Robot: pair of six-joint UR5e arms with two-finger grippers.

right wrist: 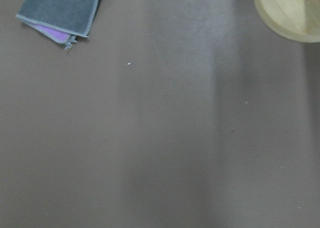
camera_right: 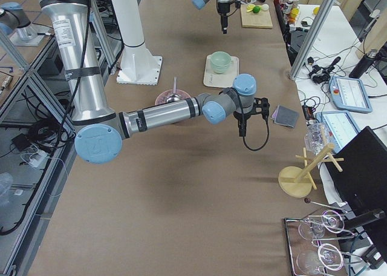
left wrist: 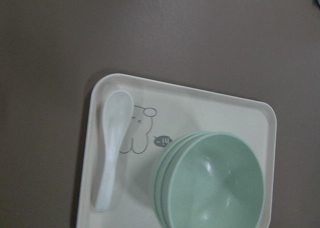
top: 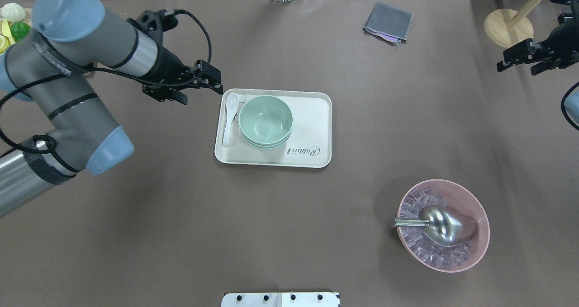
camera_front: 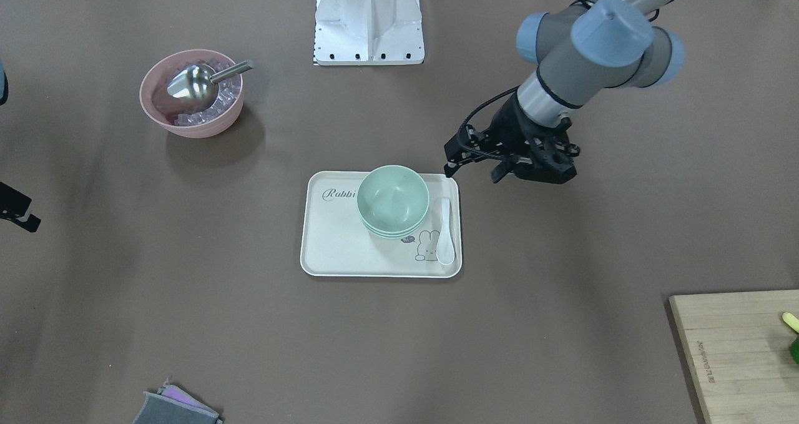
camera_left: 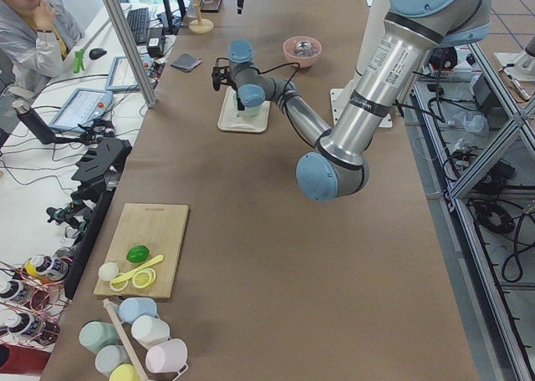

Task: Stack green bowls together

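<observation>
The green bowls (top: 265, 119) sit nested in one stack on the cream tray (top: 312, 112), open side up. The stack also shows in the front view (camera_front: 393, 196) and the left wrist view (left wrist: 215, 180). My left gripper (top: 199, 92) hangs open and empty above the table, just off the tray's corner nearest the spoon, apart from the bowls; it also shows in the front view (camera_front: 474, 173). My right gripper (top: 518, 67) is far off at the table's right edge, open and empty.
A white spoon (top: 230, 117) lies on the tray beside the bowls. A pink bowl (top: 479, 207) with ice and a metal scoop (top: 445, 225) stands at the near right. A grey cloth (top: 388, 22) and a wooden stand base (top: 507, 26) are at the far side. A cutting board (camera_front: 736, 349) is on the left.
</observation>
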